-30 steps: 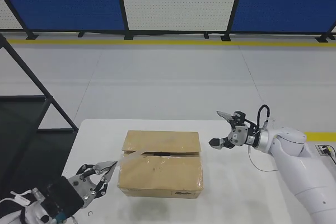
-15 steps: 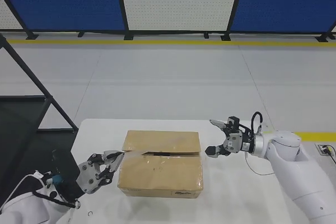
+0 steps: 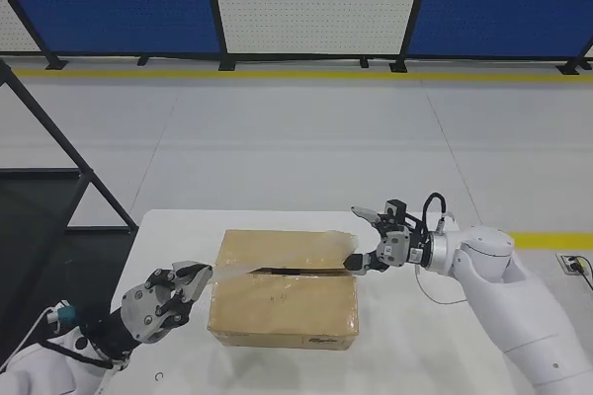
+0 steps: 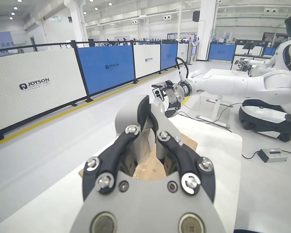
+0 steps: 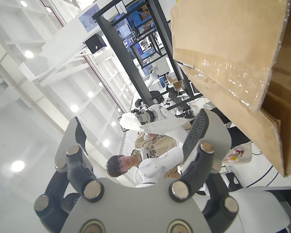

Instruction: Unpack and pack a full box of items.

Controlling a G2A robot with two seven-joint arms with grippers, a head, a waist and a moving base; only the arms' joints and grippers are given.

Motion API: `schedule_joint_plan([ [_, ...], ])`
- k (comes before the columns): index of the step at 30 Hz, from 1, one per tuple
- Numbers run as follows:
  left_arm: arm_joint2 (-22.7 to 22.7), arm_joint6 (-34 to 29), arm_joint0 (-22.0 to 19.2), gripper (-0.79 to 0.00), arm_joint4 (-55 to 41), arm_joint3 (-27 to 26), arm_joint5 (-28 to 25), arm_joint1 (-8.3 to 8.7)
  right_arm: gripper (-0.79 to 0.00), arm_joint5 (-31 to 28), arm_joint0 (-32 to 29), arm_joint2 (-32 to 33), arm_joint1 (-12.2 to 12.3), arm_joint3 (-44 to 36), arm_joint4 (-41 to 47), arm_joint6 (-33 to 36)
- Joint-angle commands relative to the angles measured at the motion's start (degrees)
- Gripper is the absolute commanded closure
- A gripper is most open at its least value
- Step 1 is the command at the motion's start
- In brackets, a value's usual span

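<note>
Top view: left gripper point(image 3: 190, 278) pinches a clear tape strip point(image 3: 234, 267) lifted off the cardboard box point(image 3: 282, 306) on the bench point(image 3: 405, 341); right gripper point(image 3: 356, 238) gapes wide beside it; box print unreadable.

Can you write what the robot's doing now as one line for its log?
left gripper: shut on clear tape strip | right gripper: open at brown cardboard box end | tape: stretched from box top to left gripper

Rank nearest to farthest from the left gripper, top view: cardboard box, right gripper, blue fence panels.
1. cardboard box, right beside the left gripper.
2. right gripper, at the box's far end.
3. blue fence panels, far at the back.
</note>
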Motion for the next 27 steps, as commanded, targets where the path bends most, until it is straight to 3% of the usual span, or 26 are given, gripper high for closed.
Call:
schedule_joint_plan([
  [1, -0.03, -0.08, -0.01, 0.0, -0.38, 0.11, 0.27, 0.07, -0.785, -0.3, -0.06, 0.31, -0.05, 0.8, 0.66, 0.01],
  [9, 0.71, -0.83, -0.6, 0.0, -3.98, 0.78, 0.85, 0.36, -0.785, -5.41, -2.09, 0.83, -0.5, 2.06, 2.24, -1.59],
  [13, 0.76, -1.12, -0.76, 0.0, -4.46, 0.49, 1.12, 0.5, -0.785, -9.08, -4.25, 1.73, -1.47, 2.02, 9.54, -3.58],
  [15, 0.65, -1.05, -0.58, 0.0, -4.61, 0.23, 1.32, 0.56, -0.785, -10.65, -6.16, 2.89, -2.07, 1.76, 15.31, -8.52],
  [20, 0.66, -0.59, 0.02, 0.0, -4.42, -0.26, 1.73, 0.66, -0.785, -14.66, -12.04, 4.51, -3.11, -4.15, 24.79, -16.55],
  [27, 0.83, -0.3, 0.21, 0.0, -2.85, -0.57, 2.3, 0.81, -0.785, -13.77, -18.66, 6.94, -2.94, -12.42, 27.37, -20.39],
])
